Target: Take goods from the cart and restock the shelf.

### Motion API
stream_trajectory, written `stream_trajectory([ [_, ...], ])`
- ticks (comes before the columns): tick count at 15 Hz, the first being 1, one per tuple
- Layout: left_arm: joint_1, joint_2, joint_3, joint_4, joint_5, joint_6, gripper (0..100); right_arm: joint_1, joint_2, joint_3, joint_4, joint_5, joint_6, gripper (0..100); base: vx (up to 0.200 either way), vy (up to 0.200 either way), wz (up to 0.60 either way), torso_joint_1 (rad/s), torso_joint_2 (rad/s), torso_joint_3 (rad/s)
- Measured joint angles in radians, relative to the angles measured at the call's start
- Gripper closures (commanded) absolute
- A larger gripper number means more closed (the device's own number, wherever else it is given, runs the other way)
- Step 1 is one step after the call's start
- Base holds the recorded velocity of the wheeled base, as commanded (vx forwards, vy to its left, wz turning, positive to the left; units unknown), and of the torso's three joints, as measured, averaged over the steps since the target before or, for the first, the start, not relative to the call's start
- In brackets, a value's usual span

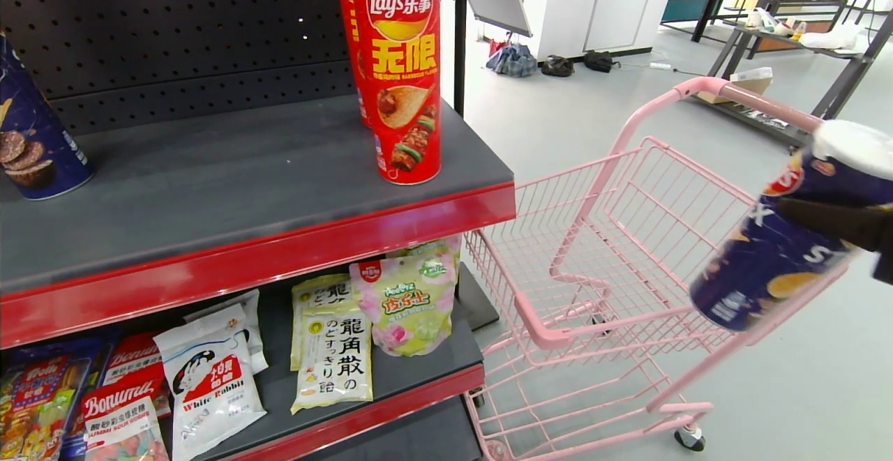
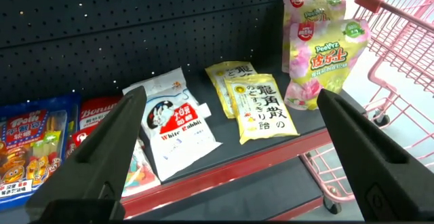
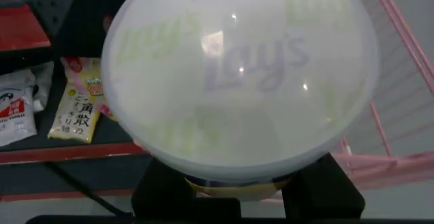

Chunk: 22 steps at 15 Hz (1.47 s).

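Observation:
My right gripper [image 1: 841,224] is shut on a dark blue chip can [image 1: 767,259] with a white plastic lid [image 3: 237,75]. It holds the can tilted in the air above the right side of the pink cart [image 1: 628,238], whose basket has no goods in it. On the upper shelf [image 1: 230,189], a red chip can [image 1: 404,70] stands at the right end with another red can behind it. A blue can [image 1: 31,140] stands at the left end. My left gripper [image 2: 230,149] is open in front of the lower shelf [image 2: 271,153], holding nothing.
The lower shelf holds a white candy bag [image 1: 209,377], yellow lozenge bags [image 1: 335,349], a green-pink pouch [image 1: 411,300] and more packets at the left. The middle of the upper shelf is bare. A black pole [image 1: 459,35] stands behind the shelf's right end.

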Motion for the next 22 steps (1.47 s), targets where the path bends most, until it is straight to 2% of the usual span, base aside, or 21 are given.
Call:
stream_trajectory([
  [3,0.0,0.0,0.0,0.0,0.0,0.0,0,-0.054,-0.267,0.109,0.158,-0.039,-0.024,100,0.0,0.0,0.0,0.0,0.0,0.0],
  [7,0.0,0.0,0.0,0.0,0.001,-0.001,0,-0.13,-0.451,0.197,0.194,-0.056,-0.052,100,0.0,0.0,0.0,0.0,0.0,0.0],
  [12,0.0,0.0,0.0,0.0,0.001,-0.001,0,-0.149,-0.523,0.262,0.193,-0.055,-0.073,100,0.0,0.0,0.0,0.027,-0.11,-0.072],
  [22,0.0,0.0,0.0,0.0,0.001,-0.001,0,-0.152,-0.584,0.335,0.196,-0.056,-0.153,100,0.0,0.0,0.0,0.171,-0.53,-0.358],
])
